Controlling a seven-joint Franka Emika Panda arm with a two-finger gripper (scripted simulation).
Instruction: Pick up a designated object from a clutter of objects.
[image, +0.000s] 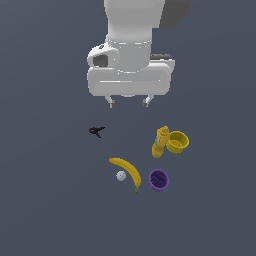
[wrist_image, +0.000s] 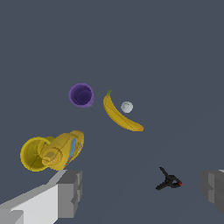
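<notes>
The small purple cup stands upright on the grey floor, at the near right of the clutter in the exterior view, just right of the yellow banana. A small white ball lies against the banana's other side. My gripper hangs open well above the floor, behind the clutter, with nothing between its grey fingers. It is far from the purple cup.
A yellow bottle leans against a yellow cup behind the purple cup. A tiny black-red tool lies apart at the exterior view's left.
</notes>
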